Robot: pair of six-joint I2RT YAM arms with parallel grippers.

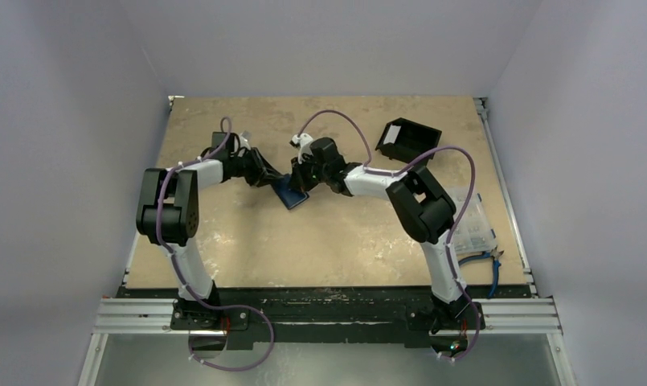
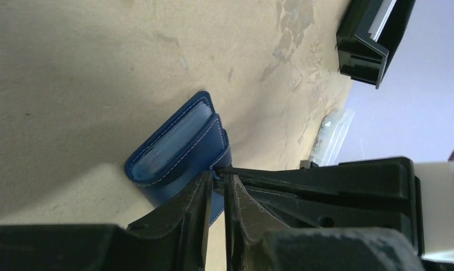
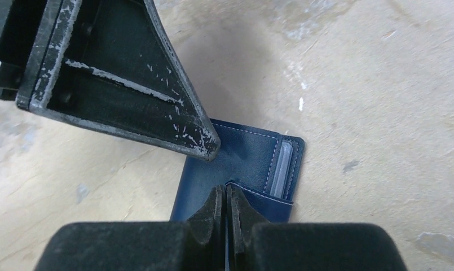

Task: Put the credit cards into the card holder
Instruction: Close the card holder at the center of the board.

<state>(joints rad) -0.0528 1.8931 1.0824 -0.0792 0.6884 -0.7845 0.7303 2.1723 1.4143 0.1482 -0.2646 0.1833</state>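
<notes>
Card holder (image 3: 241, 158), flap between pressed-together right jaws; left jaws at its edge, grip unclear.

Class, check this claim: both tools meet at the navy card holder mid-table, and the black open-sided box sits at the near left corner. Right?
No: the top external view shows the black box at the far right of the table. The left tool and right tool do meet at the card holder mid-table.

Smooth, stitched, navy leather-look card holder (image 3: 241, 158) on a rough, matt, stained wooden table (image 3: 382, 84).
</notes>
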